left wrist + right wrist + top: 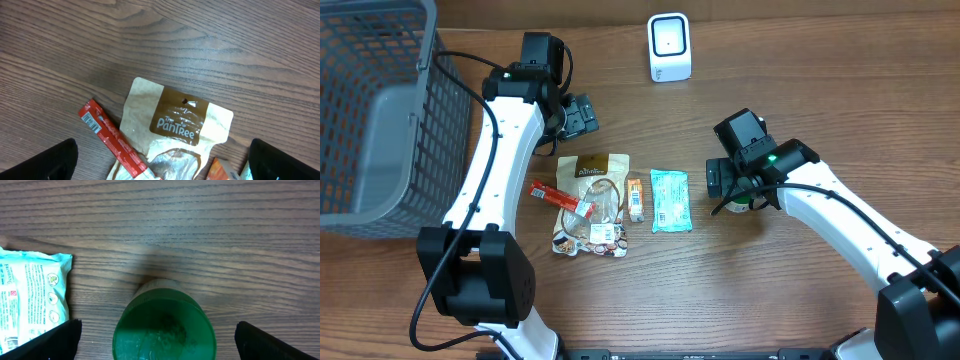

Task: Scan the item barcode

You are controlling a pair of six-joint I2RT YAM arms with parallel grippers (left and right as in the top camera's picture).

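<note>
Near twelve o'clock on the desk (820,60) stands a scanner (669,47); a basket (360,60) fills nine o'clock. Centrally lie a brown pouch (592,200), a red stick (558,197) with its barcode (89,118) up, an orange bar (634,198) and a teal packet (670,200). At twelve o'clock of the pouch hangs the left claw (582,118), jaws apart. At three o'clock the right claw (723,182), jaws apart, covers a green cup (165,325), half hidden overhead.

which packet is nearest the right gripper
The teal packet, rightmost of the row, just left of the right gripper; the brown pouch, red stick and orange bar lie farther left.
</note>
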